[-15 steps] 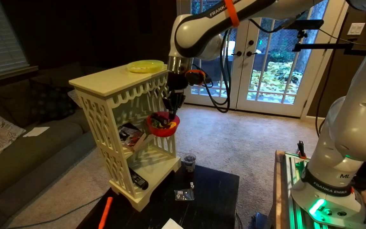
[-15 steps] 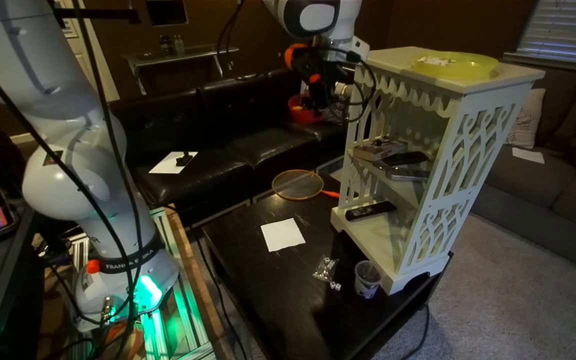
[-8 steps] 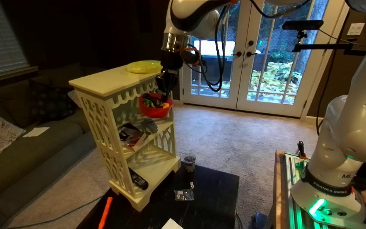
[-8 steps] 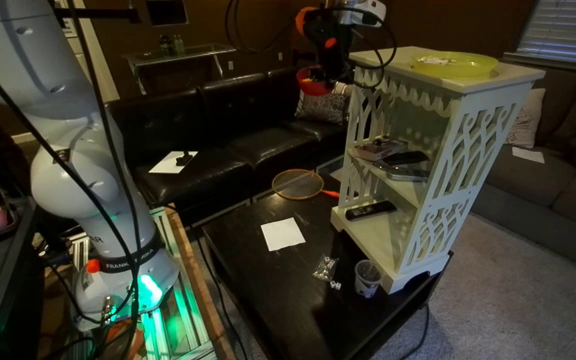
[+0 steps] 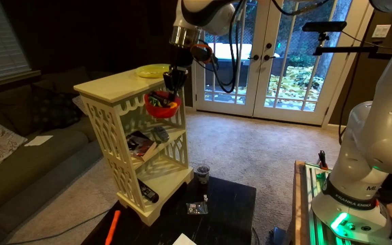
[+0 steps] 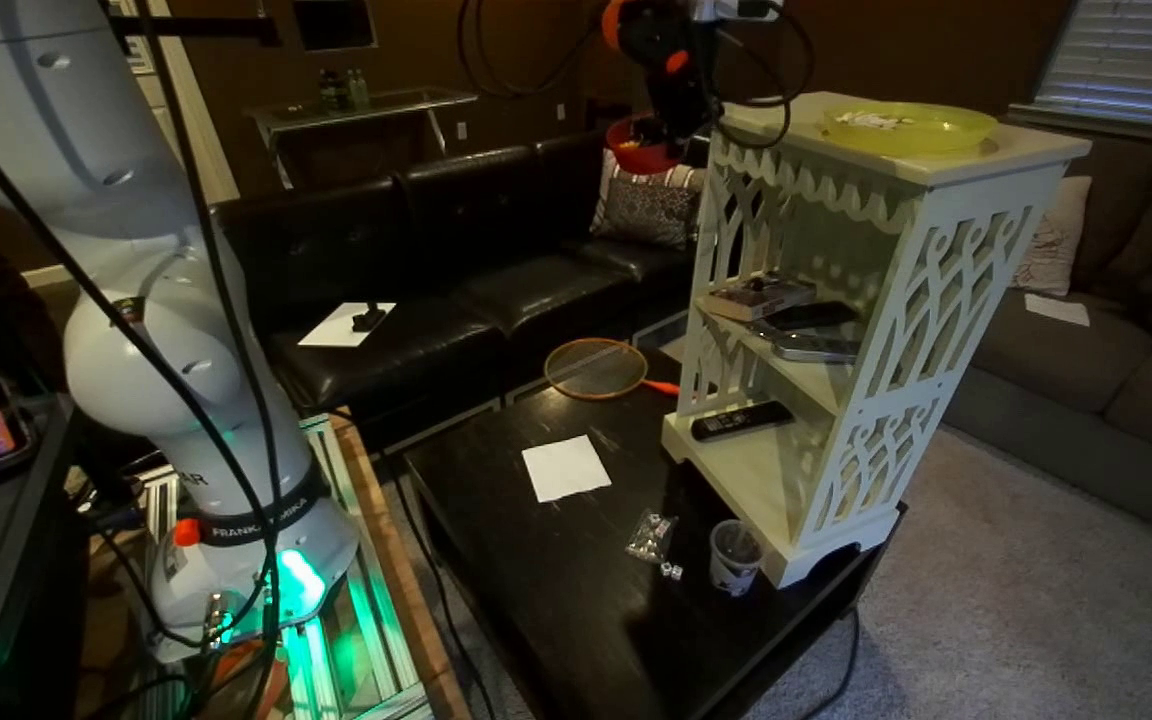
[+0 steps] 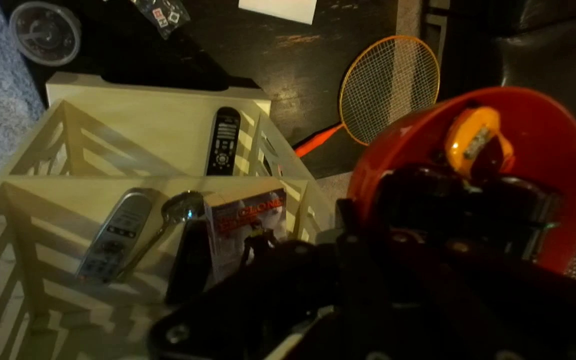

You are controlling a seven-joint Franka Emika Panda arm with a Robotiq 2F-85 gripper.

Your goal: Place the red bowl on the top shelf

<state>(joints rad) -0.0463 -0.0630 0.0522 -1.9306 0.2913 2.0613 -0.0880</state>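
The red bowl (image 5: 162, 111) hangs in the air at the front of the cream rack, below the top shelf's level. It also shows in the other views (image 6: 642, 157) (image 7: 543, 122). It holds dark items and a yellow-orange item (image 7: 473, 135). My gripper (image 5: 173, 96) is shut on the bowl's near rim; in the wrist view the gripper (image 7: 355, 215) is dark, with the bowl tilted to its right. The top shelf (image 5: 114, 87) is the flat uppermost board, seen in both exterior views (image 6: 1021, 150); it is out of the wrist view.
A yellow-green dish (image 5: 151, 71) with white bits stands on the top shelf near its far end. The rack's middle board holds a book (image 7: 248, 220), a silver remote (image 7: 118, 235) and a spoon. A black remote (image 7: 224, 142) lies on the bottom board. A cup (image 6: 735, 557) stands beside the rack.
The gripper and red bowl have risen and moved toward the rack, from near the middle board's height to near the scalloped trim. The gripper stays shut on the bowl.
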